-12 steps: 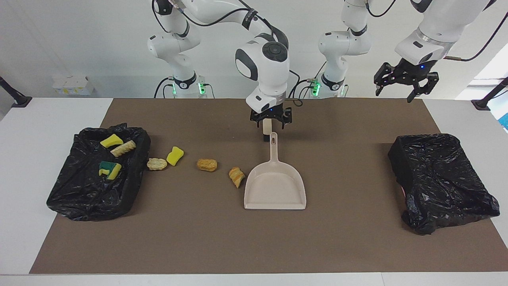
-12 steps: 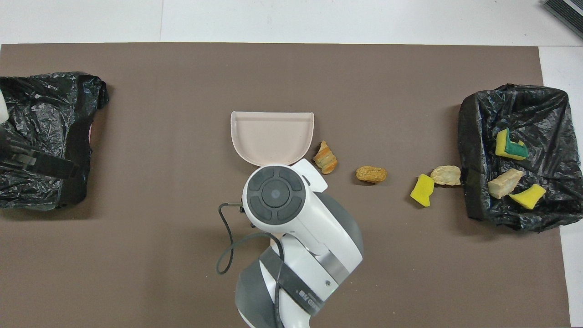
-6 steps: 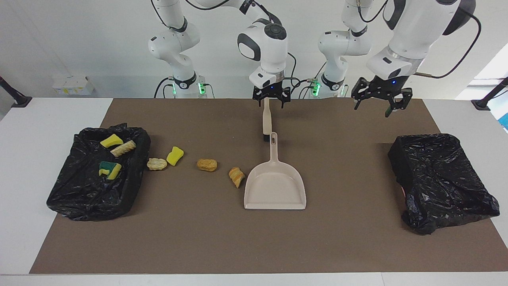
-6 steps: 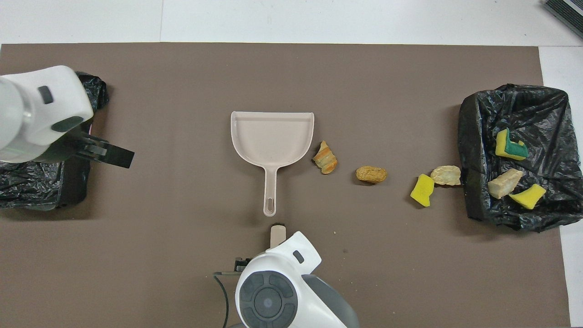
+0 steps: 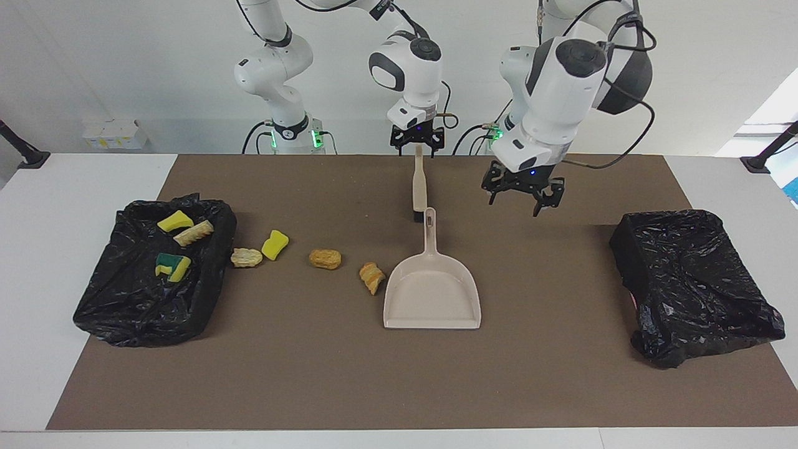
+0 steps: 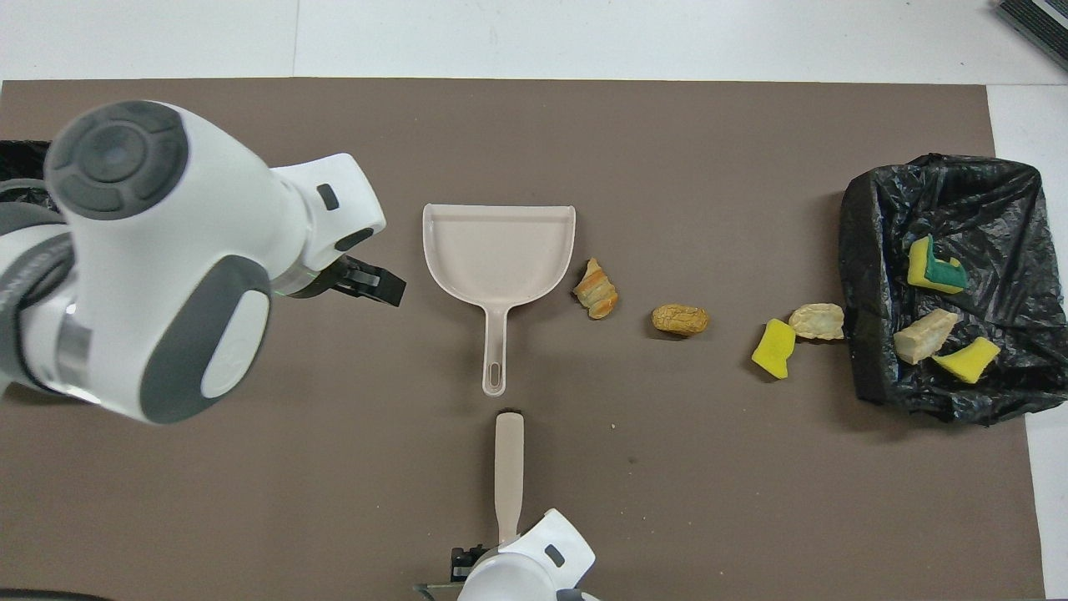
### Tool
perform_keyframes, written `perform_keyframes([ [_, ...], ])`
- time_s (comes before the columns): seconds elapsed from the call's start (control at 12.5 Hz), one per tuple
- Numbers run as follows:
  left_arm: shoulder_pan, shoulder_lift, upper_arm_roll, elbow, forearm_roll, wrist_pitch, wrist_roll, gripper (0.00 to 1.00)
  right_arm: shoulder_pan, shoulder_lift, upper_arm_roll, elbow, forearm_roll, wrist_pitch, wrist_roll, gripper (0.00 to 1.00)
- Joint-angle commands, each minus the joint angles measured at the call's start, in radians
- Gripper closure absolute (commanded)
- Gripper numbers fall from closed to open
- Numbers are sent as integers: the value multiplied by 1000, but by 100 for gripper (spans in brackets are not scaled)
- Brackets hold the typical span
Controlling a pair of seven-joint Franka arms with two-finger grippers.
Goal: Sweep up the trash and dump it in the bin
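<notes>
Four trash pieces lie in a row on the brown mat: three tan lumps and a yellow sponge scrap. Three more lie in the black-bagged bin at the right arm's end. The beige dustpan lies flat beside the nearest lump, handle toward the robots. The beige brush lies in line with that handle, nearer to the robots. My right gripper is at the brush handle's end. My left gripper hangs open and empty over the mat beside the dustpan's handle.
A second black-bagged bin stands at the left arm's end; the left arm hides most of it in the overhead view. The brown mat covers the white table.
The right gripper has drawn back along the brush toward the robots, uncovering it; the brush has not moved. The left gripper has swung from over its end's bin toward the dustpan and lower.
</notes>
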Motion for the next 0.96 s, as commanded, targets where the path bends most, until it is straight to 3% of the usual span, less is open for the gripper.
perform_keyframes([
  [0.0,-72,90,15,-52,9,142,-123,0,14,-28,-1,-39,68,24,-5,5],
  [0.4,-154,111,13,-123,9,239,-243,0,43,8,-2,-38,69,48,-7,37],
  [0.48,-157,116,13,-128,7,239,-253,0,41,11,-2,-38,69,58,-8,49],
  [0.64,-183,118,13,-169,7,286,-289,0,40,15,-2,-38,69,61,-10,81],
  [0.72,-185,118,12,-171,6,291,-302,5,38,17,-4,-36,69,61,-10,91],
  [0.88,-191,137,12,-171,-9,310,-322,8,28,20,-7,-32,66,59,-10,100],
])
